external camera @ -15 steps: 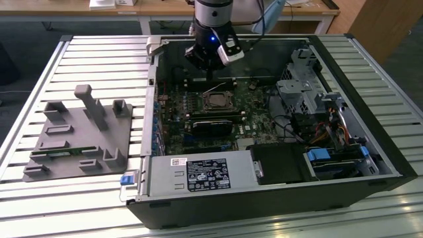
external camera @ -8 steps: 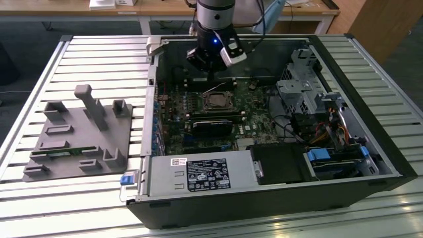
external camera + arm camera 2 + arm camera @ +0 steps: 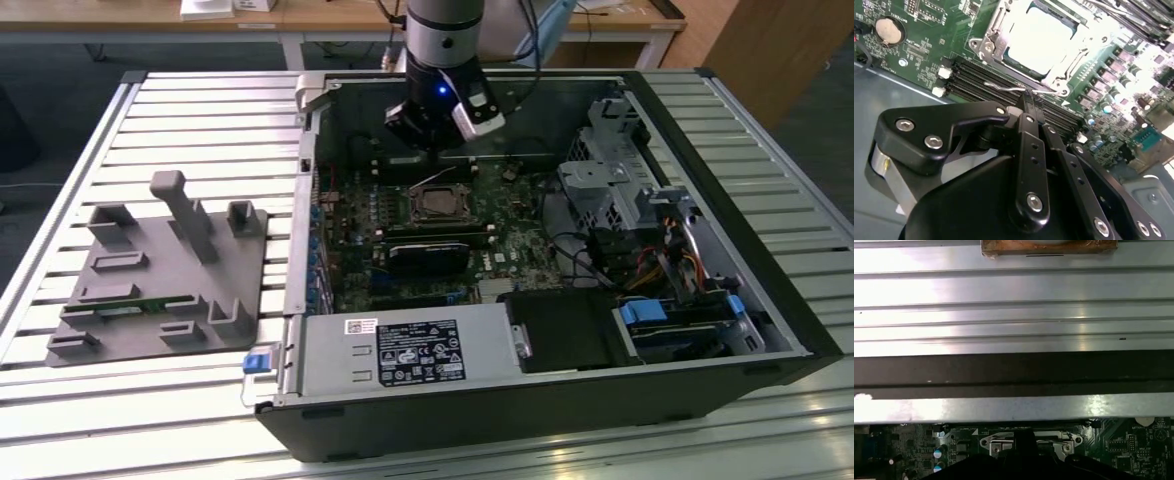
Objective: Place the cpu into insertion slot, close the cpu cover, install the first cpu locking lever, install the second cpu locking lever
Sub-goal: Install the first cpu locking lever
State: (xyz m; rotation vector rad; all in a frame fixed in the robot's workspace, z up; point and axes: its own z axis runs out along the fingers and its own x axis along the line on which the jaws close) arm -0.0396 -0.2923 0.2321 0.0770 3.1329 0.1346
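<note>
The cpu (image 3: 1040,37) lies flat in the slot (image 3: 1029,441) on the board (image 3: 924,50), its pale metal face glaring under the light in the second wrist view. The cover (image 3: 1081,37) is down around it, and the chip's face shows through the cut-out centre. Along the side of the slot nearest the memory slots (image 3: 984,75) runs a thin wire lever (image 3: 1049,91), still raised at a slant.

The gripper (image 3: 1027,100) has its black fingers (image 3: 1029,140) drawn together to a narrow tip. That tip sits right at the lever, about midway along the wire. Whether it presses on the wire or merely meets it, I cannot tell.

In the exterior view the arm comes down into the open case (image 3: 561,400), with the gripper (image 3: 431,158) just beyond the cpu (image 3: 438,205) on its far side. A long black card (image 3: 430,250) lies just on the near side of the slot.

The case stands on a slatted table (image 3: 214,110). A grey fixture (image 3: 160,280) stands on the table to the exterior view's left of the case, well apart from the gripper
</note>
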